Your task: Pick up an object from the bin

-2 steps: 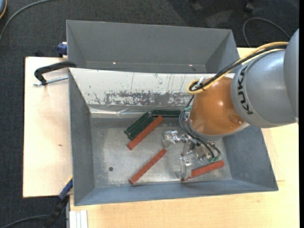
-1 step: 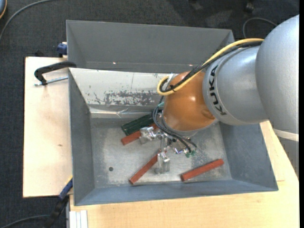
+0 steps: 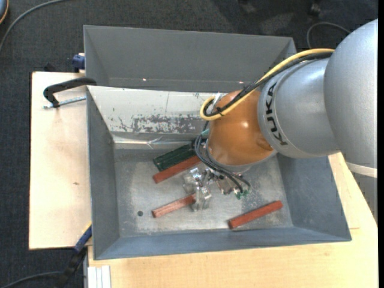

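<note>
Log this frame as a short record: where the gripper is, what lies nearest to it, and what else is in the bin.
gripper: low over the floor, near the middle of the bin
nearest thing: reddish-brown bar, lying flat, its right end at the gripper
grasp: cannot tell
other things: dark green bar beside a second reddish bar, behind the gripper; third reddish bar at front right
</note>
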Controlling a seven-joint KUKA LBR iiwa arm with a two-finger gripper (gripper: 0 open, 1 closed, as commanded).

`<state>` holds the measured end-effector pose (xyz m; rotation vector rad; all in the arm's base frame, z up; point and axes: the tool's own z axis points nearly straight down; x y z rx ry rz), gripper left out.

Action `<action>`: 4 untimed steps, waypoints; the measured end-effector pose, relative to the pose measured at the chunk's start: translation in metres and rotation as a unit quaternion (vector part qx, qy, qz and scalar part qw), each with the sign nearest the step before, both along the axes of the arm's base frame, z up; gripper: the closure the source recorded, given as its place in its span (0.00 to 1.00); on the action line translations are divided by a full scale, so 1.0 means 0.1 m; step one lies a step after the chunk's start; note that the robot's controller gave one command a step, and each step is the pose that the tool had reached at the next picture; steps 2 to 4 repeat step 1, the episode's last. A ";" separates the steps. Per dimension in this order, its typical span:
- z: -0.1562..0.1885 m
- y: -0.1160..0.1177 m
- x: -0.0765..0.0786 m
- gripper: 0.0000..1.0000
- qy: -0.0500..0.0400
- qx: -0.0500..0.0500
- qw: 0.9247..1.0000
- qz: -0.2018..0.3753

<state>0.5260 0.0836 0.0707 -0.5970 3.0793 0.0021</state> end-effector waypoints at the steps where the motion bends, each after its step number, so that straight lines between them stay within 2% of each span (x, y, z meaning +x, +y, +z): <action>1: 1.54 0.29 0.16 1.00 -0.005 0.001 1.000 0.022; 4: 1.54 0.29 0.16 1.00 -0.005 0.001 1.000 0.022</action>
